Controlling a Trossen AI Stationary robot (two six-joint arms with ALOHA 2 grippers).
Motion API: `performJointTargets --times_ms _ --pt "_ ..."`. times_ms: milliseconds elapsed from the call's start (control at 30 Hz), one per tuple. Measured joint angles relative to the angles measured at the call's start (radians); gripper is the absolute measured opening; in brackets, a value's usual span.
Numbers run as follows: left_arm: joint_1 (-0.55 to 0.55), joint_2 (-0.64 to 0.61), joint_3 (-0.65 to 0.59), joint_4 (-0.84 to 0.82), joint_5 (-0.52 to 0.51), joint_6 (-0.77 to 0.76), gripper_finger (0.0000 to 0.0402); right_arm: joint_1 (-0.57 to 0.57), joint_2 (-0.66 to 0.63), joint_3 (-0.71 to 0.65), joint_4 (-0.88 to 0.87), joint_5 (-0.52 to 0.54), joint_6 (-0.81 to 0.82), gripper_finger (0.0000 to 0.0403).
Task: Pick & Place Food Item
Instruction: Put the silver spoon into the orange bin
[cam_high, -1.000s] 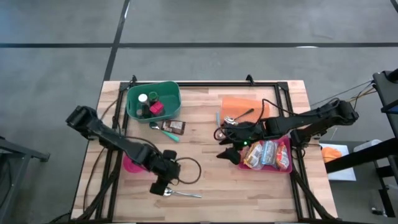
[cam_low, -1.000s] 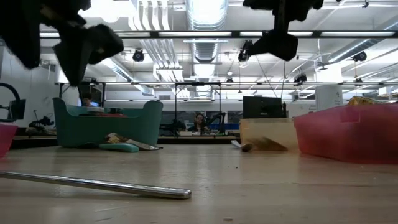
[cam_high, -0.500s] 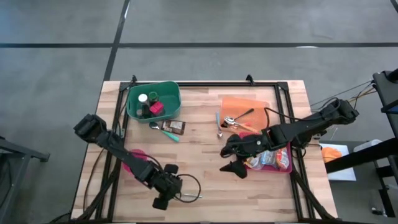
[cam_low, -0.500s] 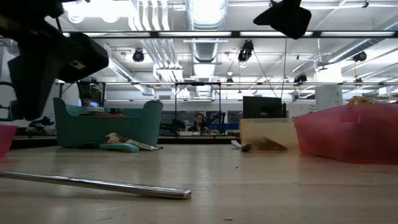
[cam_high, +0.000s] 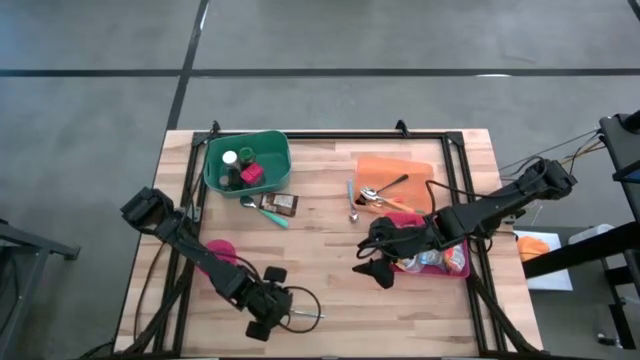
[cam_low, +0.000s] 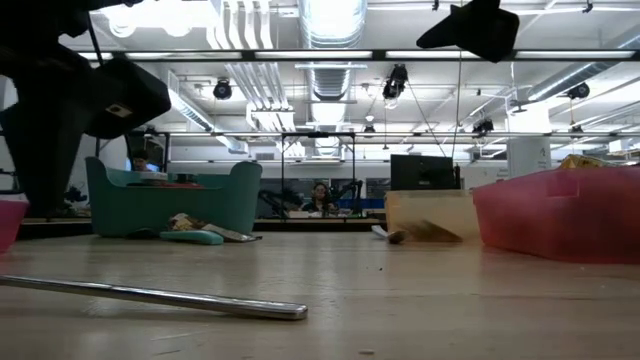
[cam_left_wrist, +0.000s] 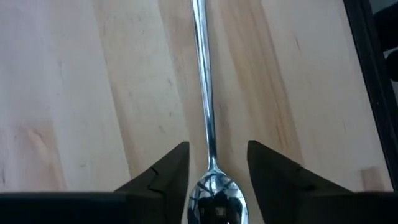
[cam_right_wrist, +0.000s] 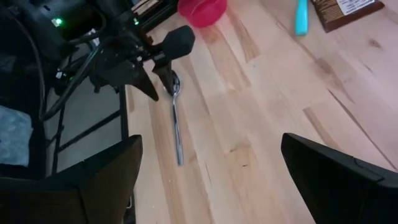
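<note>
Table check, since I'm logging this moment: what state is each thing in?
Spoon: flat on the table, bowl between the left hand's fingers, not lifted.
Left hand: open around the spoon bowl.
Right hand: open, empty, above the table beside the pink tray.
Green bin: upright, holding small items.
Pink tray: holding food packets.

bins: 2 (cam_high: 246, 163) (cam_high: 436, 262); spoons: 4 (cam_high: 303, 315) (cam_high: 384, 188); bowl: 1 (cam_high: 216, 255)
</note>
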Motion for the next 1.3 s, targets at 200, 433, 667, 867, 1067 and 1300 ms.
performJointTargets --times_ms 200,433,667,867,1067,1300 --pt "0.0 0.024 -0.006 0.025 -0.006 0.008 0.0223 0.002 0.0 0.0 0.008 0.002 0.017 0.038" --pt "0.0 0.077 -0.005 0.027 -0.048 0.004 0.0245 0.021 0.0 0.0 0.018 0.002 0.037 0.038" --pt "-0.001 0.117 -0.002 0.044 -0.035 0.053 0.0185 0.021 0.0 0.0 0.021 0.002 0.037 0.038" --pt "-0.001 0.121 -0.001 0.053 -0.027 0.049 0.0072 0.021 0.0 0.0 0.021 0.001 0.035 0.038" --pt "0.006 0.11 -0.002 0.048 -0.004 0.003 0.0007 0.031 0.0 0.0 0.021 -0.003 0.031 0.038" --pt "0.078 -0.009 -0.008 -0.014 0.05 -0.16 0.0003 0.073 0.003 0.045 -0.08 -0.011 -0.07 0.038"
